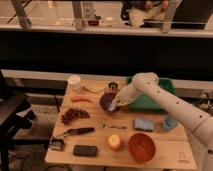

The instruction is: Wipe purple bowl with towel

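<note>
The dark purple bowl (106,102) sits on the wooden table (100,160), a little behind its middle. My white arm reaches in from the right, and the gripper (117,104) is down in the bowl. A small pale towel (115,107) shows at the gripper's tip, lying against the inside of the bowl, and the gripper is shut on it. The arm's wrist hides the right edge of the bowl.
A green tray (152,102) lies right behind the arm. A blue cloth pad (144,124), blue cup (170,123) and orange-red bowl (141,146) stand front right. A can (113,87), banana (95,90), carrot (81,99), white cup (74,82), grapes (75,115), fork (114,126) and phone (85,150) surround the bowl.
</note>
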`<state>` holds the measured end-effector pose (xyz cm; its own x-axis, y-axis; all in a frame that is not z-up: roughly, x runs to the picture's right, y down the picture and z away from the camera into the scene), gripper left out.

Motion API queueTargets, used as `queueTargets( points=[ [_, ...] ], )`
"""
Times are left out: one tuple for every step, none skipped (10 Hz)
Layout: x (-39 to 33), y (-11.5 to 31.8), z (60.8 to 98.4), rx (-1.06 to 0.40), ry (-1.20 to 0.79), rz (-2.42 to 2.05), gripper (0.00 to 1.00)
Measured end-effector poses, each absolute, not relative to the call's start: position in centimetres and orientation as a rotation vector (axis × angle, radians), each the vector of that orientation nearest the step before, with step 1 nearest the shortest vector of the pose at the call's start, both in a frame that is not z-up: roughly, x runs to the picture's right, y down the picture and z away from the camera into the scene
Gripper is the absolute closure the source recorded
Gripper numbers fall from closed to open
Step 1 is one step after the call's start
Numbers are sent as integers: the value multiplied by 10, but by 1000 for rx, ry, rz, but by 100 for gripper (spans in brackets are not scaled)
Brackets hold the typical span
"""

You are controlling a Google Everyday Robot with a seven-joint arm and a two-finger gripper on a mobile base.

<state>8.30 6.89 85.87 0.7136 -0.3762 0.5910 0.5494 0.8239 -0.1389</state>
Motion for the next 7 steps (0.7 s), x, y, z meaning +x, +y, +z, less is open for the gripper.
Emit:
queueTargets(
  points=[
    [80,65,862,-313,-581,-530,100],
    [74,62,865,-309,-584,-539,100],
    [67,60,868,-307,-591,-549,100],
    [61,59,872,-307,-597,-556,100],
    [56,59,876,-309,-605,-560,100],
    [52,60,879,-312,-612,-564,100],
    [38,61,885,-316,-631,-576,100]
  ],
)
